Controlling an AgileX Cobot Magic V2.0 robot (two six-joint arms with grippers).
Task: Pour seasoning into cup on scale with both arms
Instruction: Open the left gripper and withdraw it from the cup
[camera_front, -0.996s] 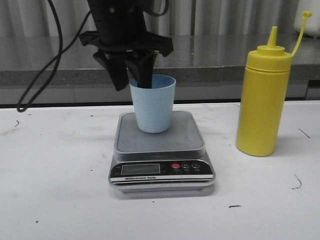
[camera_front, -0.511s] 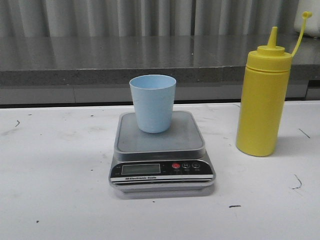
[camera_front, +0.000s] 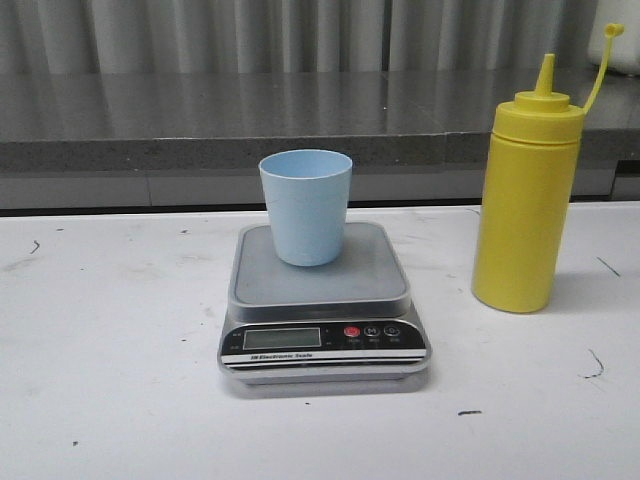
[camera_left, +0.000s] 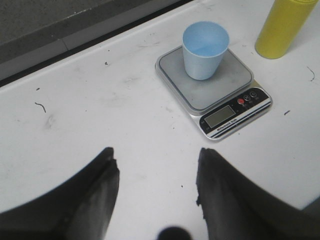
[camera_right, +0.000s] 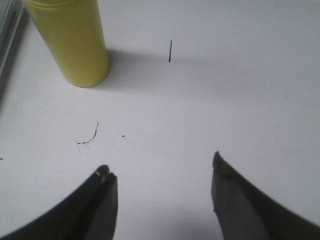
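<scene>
Left hand (camera_left: 157, 172) and right hand (camera_right: 162, 182) both spread, grasping nothing — cup (camera_front: 306, 205) upright on scale (camera_front: 322, 300), seasoning (camera_front: 525, 195) at 3 o'clock.

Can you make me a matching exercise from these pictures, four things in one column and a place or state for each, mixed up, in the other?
Things:
1. cup
2. seasoning bottle
3. scale
4. left gripper

Places or states:
A. open, holding nothing
B. flat on the white table, under the cup
C. upright on the scale's platform
D. standing on the table, right of the scale

Pairs: 1-C, 2-D, 3-B, 4-A
</scene>
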